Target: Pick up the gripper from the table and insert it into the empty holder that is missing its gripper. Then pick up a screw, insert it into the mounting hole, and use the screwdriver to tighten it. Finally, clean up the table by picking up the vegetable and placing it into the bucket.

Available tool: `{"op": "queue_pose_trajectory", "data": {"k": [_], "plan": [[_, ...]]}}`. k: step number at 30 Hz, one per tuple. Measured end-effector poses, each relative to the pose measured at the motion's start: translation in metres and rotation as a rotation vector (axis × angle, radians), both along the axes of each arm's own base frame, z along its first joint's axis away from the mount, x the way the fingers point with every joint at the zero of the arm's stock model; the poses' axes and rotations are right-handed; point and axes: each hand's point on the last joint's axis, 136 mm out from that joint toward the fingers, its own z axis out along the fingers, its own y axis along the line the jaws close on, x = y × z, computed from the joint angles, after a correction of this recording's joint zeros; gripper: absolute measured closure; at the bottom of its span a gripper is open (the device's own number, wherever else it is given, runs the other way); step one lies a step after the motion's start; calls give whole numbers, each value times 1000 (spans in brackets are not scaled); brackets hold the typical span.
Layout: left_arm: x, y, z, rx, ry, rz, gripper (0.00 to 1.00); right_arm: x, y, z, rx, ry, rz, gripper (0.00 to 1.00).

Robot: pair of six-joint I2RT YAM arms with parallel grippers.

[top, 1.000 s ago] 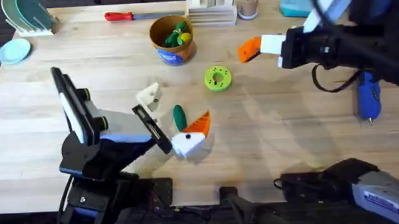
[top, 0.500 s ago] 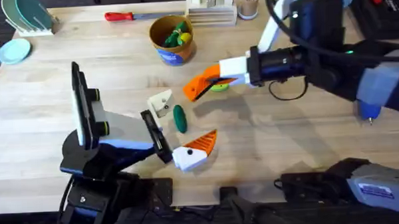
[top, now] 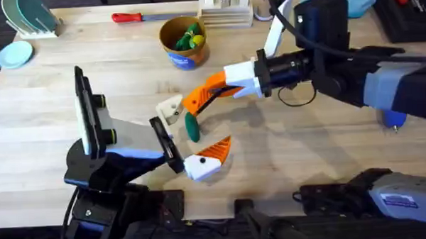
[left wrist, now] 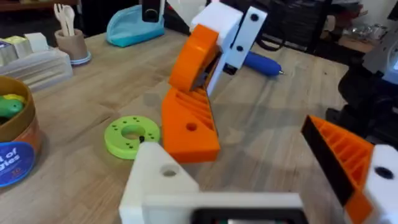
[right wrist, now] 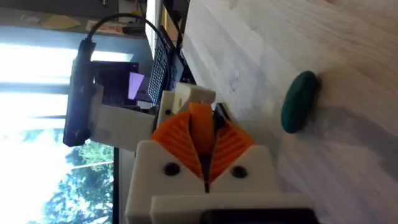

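Orange ribbed pads of the right gripper [top: 198, 100] are clamped on the gripper [right wrist: 200, 127], above the vegetable [top: 192, 126]. Left gripper [top: 204, 157] stands open, empty, beside it.

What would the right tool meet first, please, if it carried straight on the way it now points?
Probably the white holder beside the cucumber. The right tool points left and slightly down toward it, shut on the orange gripper; depth is unclear.

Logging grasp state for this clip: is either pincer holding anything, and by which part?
The right pincer clamps the gripper, the orange wedge piece, by its upper end between the ribbed pads; its wider end hangs below. The left pincer is open and holds nothing.
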Motion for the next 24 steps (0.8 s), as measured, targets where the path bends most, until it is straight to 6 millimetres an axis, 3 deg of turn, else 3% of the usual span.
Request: {"op": "queue_pose_trajectory", "data": {"k": [8,24], "plan": [[2,1,0,1,0,12,8,0,4,0,-1,28,-12,994],[23,15,0,5,-2,154,8,24,45,-19,67,124,-61,994]]}}
